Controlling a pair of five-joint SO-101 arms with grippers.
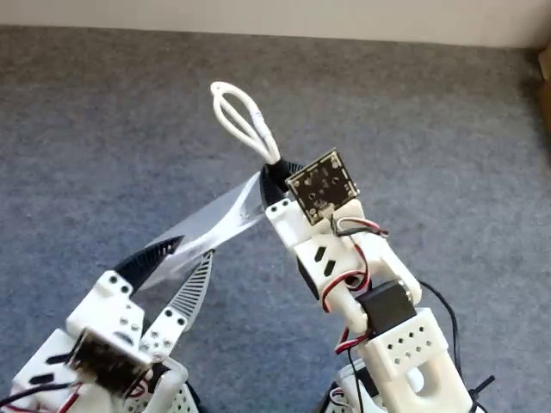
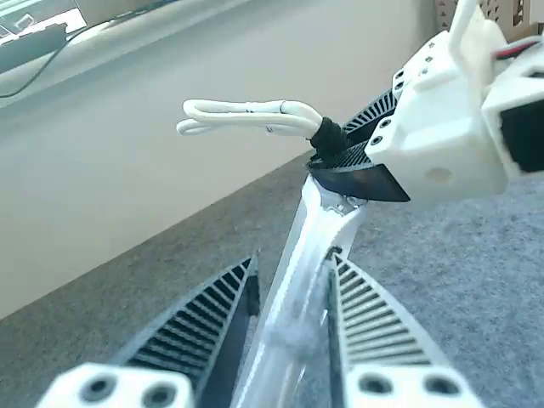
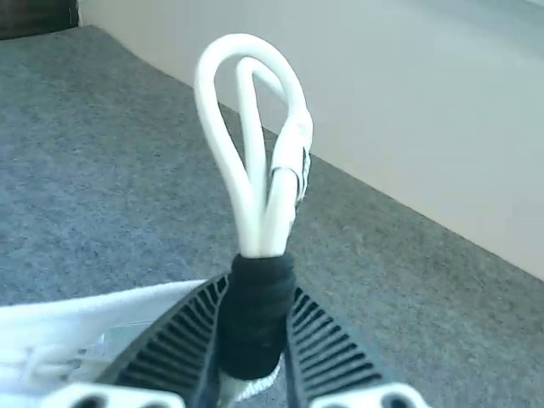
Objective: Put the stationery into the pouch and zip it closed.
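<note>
A clear pouch point(image 1: 215, 222) hangs stretched in the air between the two arms. My left gripper point(image 1: 191, 250) at the lower left is partly open around its near end, and the pouch point(image 2: 299, 280) runs out between the black ribbed fingers point(image 2: 212, 327). My right gripper point(image 1: 274, 181) is shut on the black-wrapped base point(image 3: 255, 314) of the zipper pull at the pouch's far end. The pull's white cord loop point(image 1: 240, 116) sticks out beyond the fingertips. The left wrist view shows that loop point(image 2: 246, 115) and the right gripper point(image 2: 333, 155) farther off. I cannot make out any stationery.
Grey carpet point(image 1: 103, 129) covers the surface under both arms. A pale wall point(image 1: 284, 17) borders it at the far side. The right arm's white body and wires point(image 1: 370, 292) rise from the lower right.
</note>
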